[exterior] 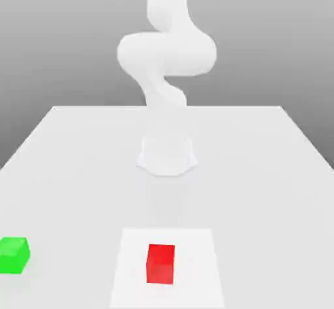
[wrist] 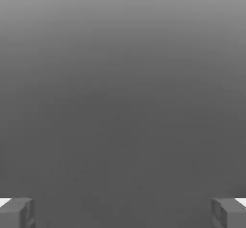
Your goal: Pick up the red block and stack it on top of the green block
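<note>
Currently, gripper (wrist: 123,213): fingers spread wide, nothing pinched!
Red block (exterior: 160,264): on the white square (exterior: 199,268), unstacked!
Green block (exterior: 13,255): exterior view's left, top bare!
Left to do: grasp, lift, stack!

The exterior view is bright and overexposed; the pale surface (exterior: 78,190) and white arm (exterior: 166,53) nearly merge, their shading washed out. The backdrop darkens downward from light grey. Cast shadows are barely discernible. The hand view is dim, a smooth grey gradient, lightest along one edge, with faint banding.
</note>
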You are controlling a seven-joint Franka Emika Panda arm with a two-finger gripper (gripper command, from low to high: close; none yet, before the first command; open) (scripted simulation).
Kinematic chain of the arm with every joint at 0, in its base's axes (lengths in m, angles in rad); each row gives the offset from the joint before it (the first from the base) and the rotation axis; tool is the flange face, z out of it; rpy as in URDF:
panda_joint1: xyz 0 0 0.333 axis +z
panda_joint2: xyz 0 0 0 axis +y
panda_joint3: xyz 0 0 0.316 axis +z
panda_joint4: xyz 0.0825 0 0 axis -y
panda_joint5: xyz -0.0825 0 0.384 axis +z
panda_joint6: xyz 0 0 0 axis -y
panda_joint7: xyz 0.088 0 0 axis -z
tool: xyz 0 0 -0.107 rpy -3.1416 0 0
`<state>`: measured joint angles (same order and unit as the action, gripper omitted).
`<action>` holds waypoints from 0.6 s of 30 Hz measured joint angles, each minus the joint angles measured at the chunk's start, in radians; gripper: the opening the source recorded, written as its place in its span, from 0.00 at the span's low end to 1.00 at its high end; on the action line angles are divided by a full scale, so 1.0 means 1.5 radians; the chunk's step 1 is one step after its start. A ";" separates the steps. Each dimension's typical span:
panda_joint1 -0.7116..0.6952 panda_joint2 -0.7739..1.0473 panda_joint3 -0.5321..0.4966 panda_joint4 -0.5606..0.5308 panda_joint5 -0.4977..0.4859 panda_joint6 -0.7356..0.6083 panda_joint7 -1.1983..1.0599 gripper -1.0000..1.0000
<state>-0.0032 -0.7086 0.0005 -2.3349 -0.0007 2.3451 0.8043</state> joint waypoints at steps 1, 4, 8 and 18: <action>-0.001 0.026 0.000 -0.010 0.000 0.013 0.001 0.50; -0.003 0.101 0.000 -0.038 -0.001 0.050 0.005 0.50; -0.006 0.198 0.000 -0.075 -0.002 0.097 0.010 0.50; -0.010 0.439 -0.003 -0.168 -0.002 0.217 0.019 0.50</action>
<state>-0.0189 -0.0498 -0.0046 -2.5864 -0.0031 2.6701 0.8334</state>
